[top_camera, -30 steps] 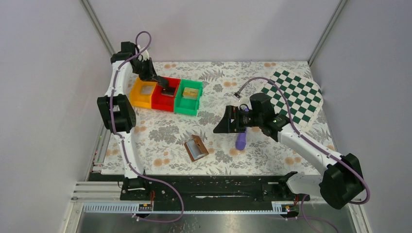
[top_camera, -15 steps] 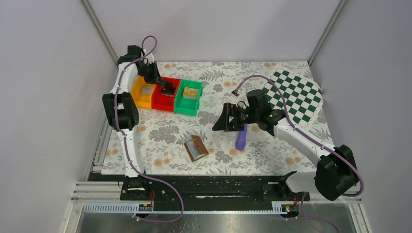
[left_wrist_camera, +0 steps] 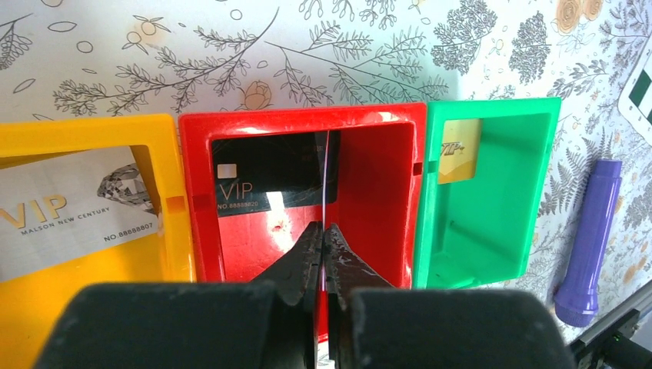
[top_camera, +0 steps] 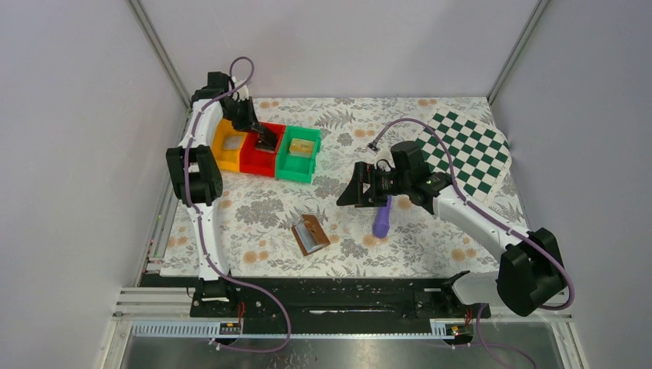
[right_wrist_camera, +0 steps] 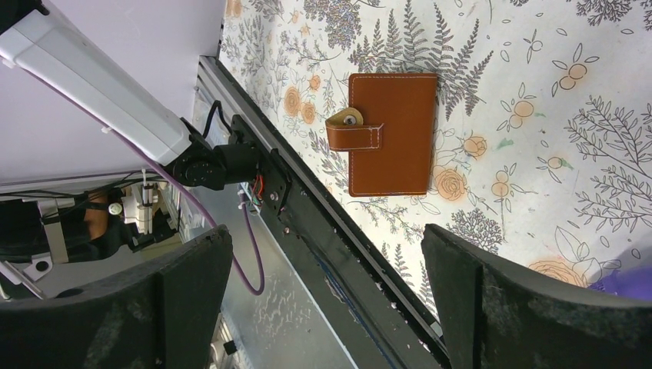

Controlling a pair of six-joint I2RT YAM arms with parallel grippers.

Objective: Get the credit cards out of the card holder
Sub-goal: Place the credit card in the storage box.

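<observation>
The card holder (top_camera: 311, 234) is a flat brown wallet with a strap tab, lying alone on the floral cloth; it is also in the right wrist view (right_wrist_camera: 392, 134). My left gripper (left_wrist_camera: 324, 228) hangs over the red bin (left_wrist_camera: 384, 200), shut on a thin card (left_wrist_camera: 327, 177) seen edge-on. A black VIP card (left_wrist_camera: 254, 181) shows in that bin. A white VIP card (left_wrist_camera: 77, 207) lies in the yellow bin (left_wrist_camera: 154, 127), a gold card (left_wrist_camera: 460, 150) in the green bin (left_wrist_camera: 500, 231). My right gripper (right_wrist_camera: 327, 238) hovers open and empty, right of the card holder.
A purple stick (top_camera: 381, 219) lies on the cloth just below my right gripper (top_camera: 346, 196). A green-and-white chequered board (top_camera: 465, 150) sits at the far right. The black base rail (top_camera: 330, 296) runs along the near edge; grey walls close in the sides.
My left arm has lowered slightly, its gripper staying shut over the red bin. The right arm drew its elbow in a little; its gripper stays open.
</observation>
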